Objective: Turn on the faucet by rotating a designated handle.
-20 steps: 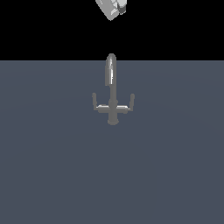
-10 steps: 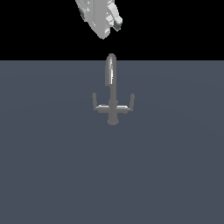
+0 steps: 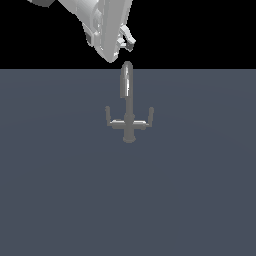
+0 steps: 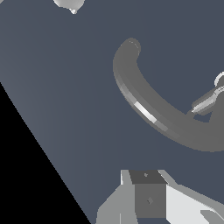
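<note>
Lower than half a second ago, the tilted gripper (image 3: 112,57) hangs just above the faucet (image 3: 128,112) spout; finger spread cannot be told

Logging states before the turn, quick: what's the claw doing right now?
Claw: above the faucet, not touching it, holding nothing; open or shut cannot be told.
</note>
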Controlling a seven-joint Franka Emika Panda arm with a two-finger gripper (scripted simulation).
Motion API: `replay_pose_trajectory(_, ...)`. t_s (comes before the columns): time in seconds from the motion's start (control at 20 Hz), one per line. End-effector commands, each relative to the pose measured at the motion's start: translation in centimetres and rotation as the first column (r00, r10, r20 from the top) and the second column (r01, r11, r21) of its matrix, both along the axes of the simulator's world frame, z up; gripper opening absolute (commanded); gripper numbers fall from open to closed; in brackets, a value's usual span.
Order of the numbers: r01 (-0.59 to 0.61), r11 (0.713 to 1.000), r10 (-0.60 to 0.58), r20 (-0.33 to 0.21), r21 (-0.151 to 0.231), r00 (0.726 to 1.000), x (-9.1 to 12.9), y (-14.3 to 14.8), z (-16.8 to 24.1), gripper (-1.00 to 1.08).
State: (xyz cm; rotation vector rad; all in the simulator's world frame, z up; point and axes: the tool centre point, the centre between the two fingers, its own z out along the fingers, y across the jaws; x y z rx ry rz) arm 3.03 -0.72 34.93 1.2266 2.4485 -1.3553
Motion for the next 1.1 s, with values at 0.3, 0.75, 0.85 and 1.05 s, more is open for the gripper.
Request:
replay_pose_trajectory(0.3,-0.17,0.985,0.163,-0.203,-0.016,0.966,2.5,1.1,-3.1,-1.0)
replay_pose_trajectory(0.75,-0.326,0.945,0.296,-0.417,0.0,0.859,4.7,2.4,-6.5,-1.0)
replay_pose_trajectory(0.85,-0.356,0.934,0.32,-0.463,0.008,0.827,5.1,2.7,-7.4,-1.0)
replay_pose_trajectory(1.05,-0.413,0.911,0.359,-0.551,0.028,0.753,6.0,3.3,-9.0,-1.0)
